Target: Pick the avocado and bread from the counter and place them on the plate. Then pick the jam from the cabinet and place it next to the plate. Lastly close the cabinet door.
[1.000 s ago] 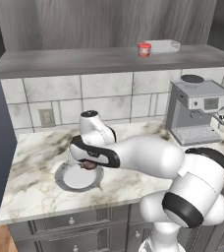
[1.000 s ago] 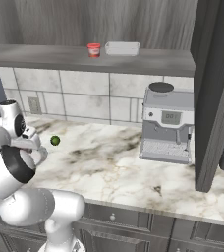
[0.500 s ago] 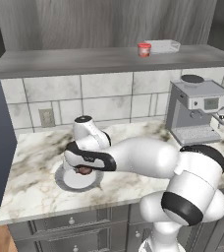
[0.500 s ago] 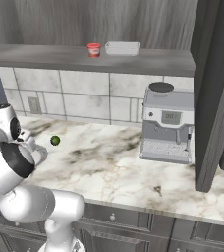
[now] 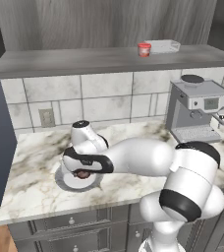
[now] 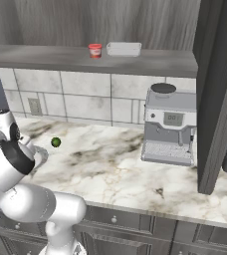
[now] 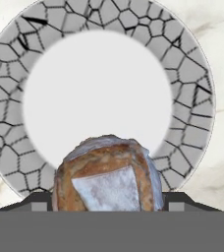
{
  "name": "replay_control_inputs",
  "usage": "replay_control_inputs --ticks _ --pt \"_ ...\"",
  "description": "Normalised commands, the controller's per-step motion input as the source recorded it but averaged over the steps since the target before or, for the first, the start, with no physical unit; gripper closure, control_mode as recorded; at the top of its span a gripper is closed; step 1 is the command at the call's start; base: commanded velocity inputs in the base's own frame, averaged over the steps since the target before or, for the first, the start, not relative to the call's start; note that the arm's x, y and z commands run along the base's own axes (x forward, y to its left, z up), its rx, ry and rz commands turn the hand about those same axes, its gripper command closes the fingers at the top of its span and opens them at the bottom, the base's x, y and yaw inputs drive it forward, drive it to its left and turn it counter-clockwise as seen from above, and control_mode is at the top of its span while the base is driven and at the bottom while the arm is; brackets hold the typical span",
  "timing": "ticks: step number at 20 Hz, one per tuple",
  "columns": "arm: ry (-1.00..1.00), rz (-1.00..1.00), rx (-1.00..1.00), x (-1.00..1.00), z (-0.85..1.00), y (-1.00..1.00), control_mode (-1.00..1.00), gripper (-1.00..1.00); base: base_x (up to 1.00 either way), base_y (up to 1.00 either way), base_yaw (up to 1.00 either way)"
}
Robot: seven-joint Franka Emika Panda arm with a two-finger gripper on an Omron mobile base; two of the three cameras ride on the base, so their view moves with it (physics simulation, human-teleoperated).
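gripper [image 5: 83, 173] low over the plate [image 7: 192, 93], fingers clamped on the bread [image 7: 108, 174] (seemingly just short of touching down), so letting go now may roll it off the near rim; avocado [image 6: 56, 142] waits on the counter [image 6: 120, 169] to the right.

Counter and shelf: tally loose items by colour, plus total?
Brown: 1, the bread, held in the hand over the plate
Green: 1, the avocado on the counter
Red: 1, the jam on the cabinet shelf
Grey and white: 1, the plate
White: 1, the tray beside the jam
Total: 5
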Motion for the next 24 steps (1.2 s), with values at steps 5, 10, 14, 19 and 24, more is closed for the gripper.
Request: replay_control_inputs --ticks 5,10,14,19,24 --pt "0.00 0.00 0.00 0.00 -0.15 0.00 -1.00 1.00 0.00 0.00 0.00" --pt "0.00 0.00 0.00 0.00 -0.14 0.01 -1.00 1.00 0.00 0.00 0.00" --pt "0.00 0.00 0.00 0.00 -0.14 0.03 -1.00 1.00 0.00 0.00 0.00" --pt "0.00 0.00 0.00 0.00 -0.09 0.05 -1.00 1.00 0.00 0.00 0.00" --pt "0.00 0.00 0.00 0.00 -0.07 0.06 -1.00 1.00 0.00 0.00 0.00"
